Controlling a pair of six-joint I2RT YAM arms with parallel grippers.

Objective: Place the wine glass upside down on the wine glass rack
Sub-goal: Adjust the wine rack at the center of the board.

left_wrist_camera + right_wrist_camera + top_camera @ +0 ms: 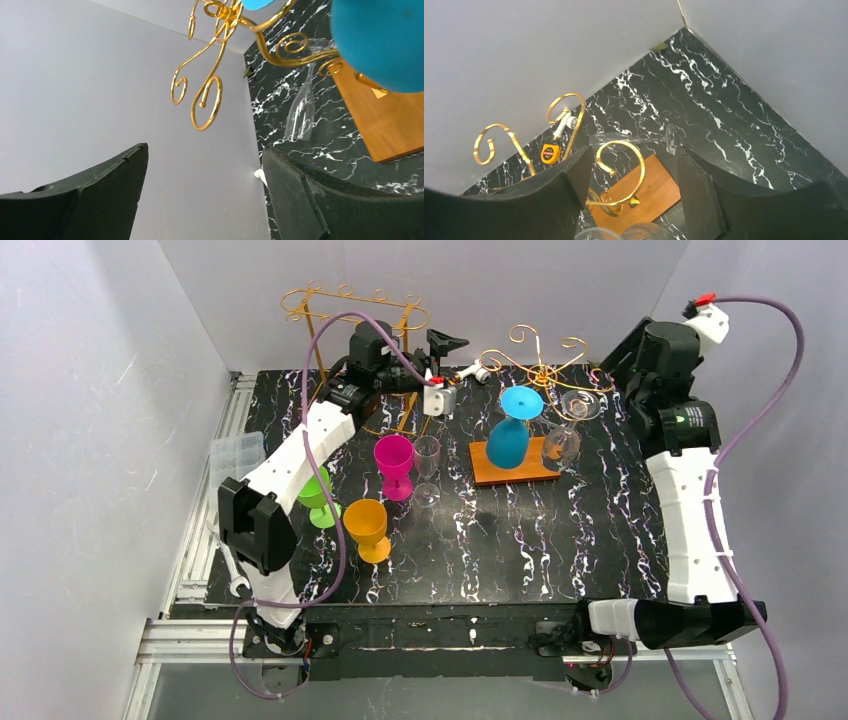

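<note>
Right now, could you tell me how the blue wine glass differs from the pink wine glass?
The blue wine glass hangs upside down, foot up; the pink wine glass stands upright. The blue one is on the gold rack over its wooden base; the pink one is on the table. Both are opaque, coloured stemmed glasses.

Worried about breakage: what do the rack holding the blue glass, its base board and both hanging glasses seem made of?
Rack arms: shiny gold, thin curled scrolls, likely metal wire.
Base board: matte orange-brown, looks like wood.
Blue glass: opaque, even colour, probably plastic.
Clear glass: transparent; glass or clear plastic, cannot tell.
</note>
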